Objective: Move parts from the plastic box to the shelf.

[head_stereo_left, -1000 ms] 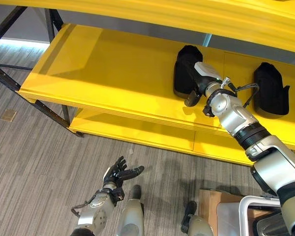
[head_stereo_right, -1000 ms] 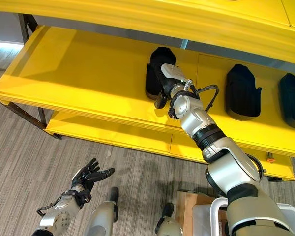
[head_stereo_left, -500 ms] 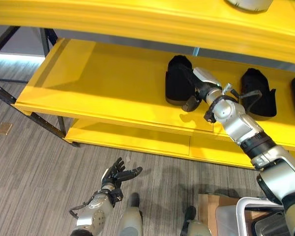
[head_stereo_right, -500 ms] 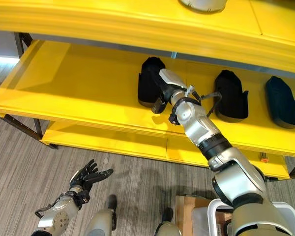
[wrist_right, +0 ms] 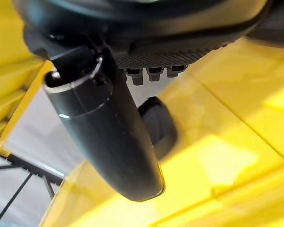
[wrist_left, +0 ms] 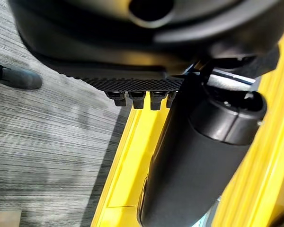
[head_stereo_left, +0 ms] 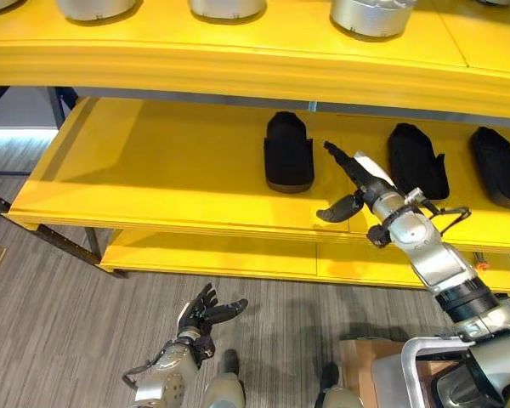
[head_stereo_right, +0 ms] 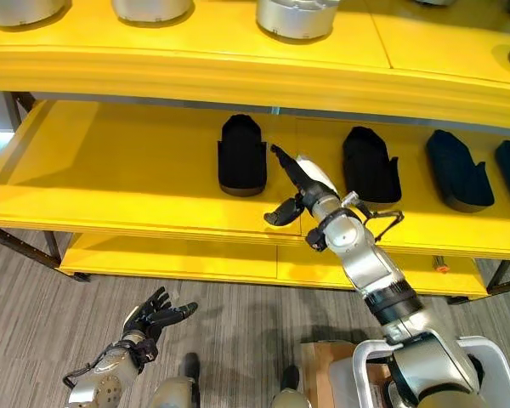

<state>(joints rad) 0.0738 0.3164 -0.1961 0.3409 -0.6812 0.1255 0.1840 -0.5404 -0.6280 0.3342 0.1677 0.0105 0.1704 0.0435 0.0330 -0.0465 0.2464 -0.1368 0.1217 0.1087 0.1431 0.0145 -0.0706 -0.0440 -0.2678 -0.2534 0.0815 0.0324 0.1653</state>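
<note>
A black part (head_stereo_left: 288, 155) stands upright on the yellow shelf's middle board (head_stereo_left: 153, 161). My right hand (head_stereo_left: 363, 182) hovers just to its right, apart from it, open with straight fingers and the thumb spread; nothing is in it. In the right wrist view the same black part (wrist_right: 157, 126) shows past the thumb (wrist_right: 104, 132). My left hand (head_stereo_left: 202, 310) hangs low over the floor, open and holding nothing. The plastic box's pale rim (head_stereo_left: 410, 350) shows at the lower right, its inside hidden.
Three more black parts (head_stereo_left: 416, 161) (head_stereo_left: 497, 166) stand further right on the same board. Silver metal pots (head_stereo_left: 370, 13) sit on the top shelf. A brown board (head_stereo_left: 357, 357) lies beside the box. The board's left half is bare yellow.
The camera has tilted up, showing more of the shelf. My right hand has come away from the black part and drawn back to the right; the part stays standing.
</note>
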